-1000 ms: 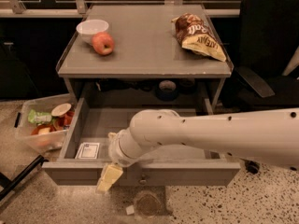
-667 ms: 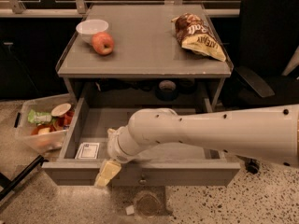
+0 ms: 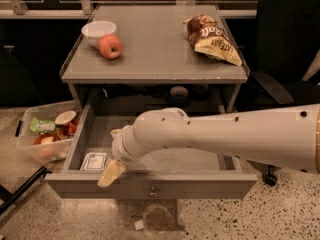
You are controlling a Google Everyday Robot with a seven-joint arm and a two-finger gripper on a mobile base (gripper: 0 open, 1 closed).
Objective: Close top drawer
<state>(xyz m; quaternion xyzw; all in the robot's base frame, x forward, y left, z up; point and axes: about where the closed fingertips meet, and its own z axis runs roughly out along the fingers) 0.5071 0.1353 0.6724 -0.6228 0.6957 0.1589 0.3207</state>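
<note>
**Top drawer open, gripper at its front rim, push not yet begun**

In the camera view, the top drawer (image 3: pixel 200 185) stood pulled far out beneath the table (image 3: pixel 150 59), toward 6 o'clock in the frame. Its knob (image 3: pixel 153 190) sat at centre front and a white card (image 3: pixel 94 161) lay in its left front corner. The arm stretched from 3 o'clock across the drawer's inside, and the gripper (image 3: pixel 112 170) hung over the front rim, at about 10 o'clock from the knob. It was released, not clenched. By my reading, the step in hand was getting placed against the front panel. The next move would call for bringing the gripper outside that front, then pushing straight toward 12 o'clock with the arm clear of the cavity.
</note>
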